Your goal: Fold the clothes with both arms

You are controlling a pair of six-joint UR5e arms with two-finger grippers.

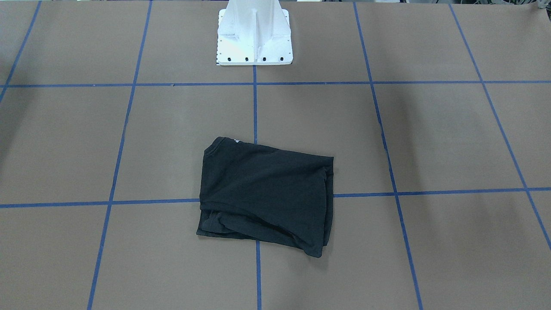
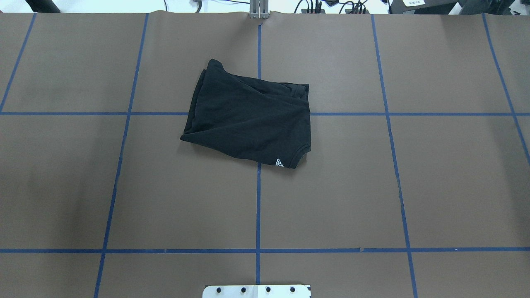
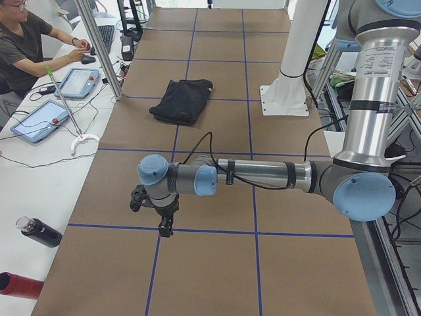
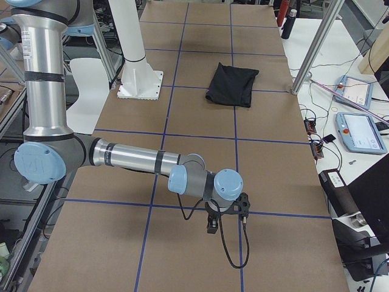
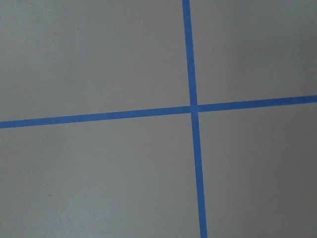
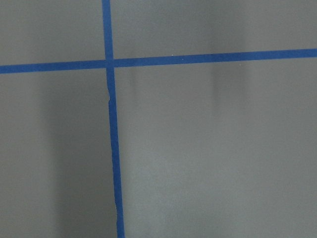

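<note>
- The black T-shirt lies on the brown desk, straight out in front of the white pedestal and well apart from it. It sits across the blue tape line that runs out from the pedestal's middle.
- It is bunched into a rough, slightly skewed rectangle of several layers, so the fold looks mostly done but untidy.
- The cloth looks light, soft and limp. It should sag from any single pinch, and the layers are likely to slide over each other and over the smooth desk covering.
- The best hold is probably two corners of one edge, one per arm, pinching every layer low against the desk.
- On the side away from the pedestal, loose folds and a gaping lip show, and a shallow pinch there could catch only one layer.
- Only a small white mark shows at the corner nearest the pedestal; the rest of the print is hidden.
- I cannot tell whether the curved edge beside that mark is the neck or a sleeve.
- The left fingers and right fingers hang over bare desk, far out to either side of the pedestal. They are small and dark in side views only, so I cannot tell if they are open or closed.
- Both wrist views show only desk and tape.
</note>
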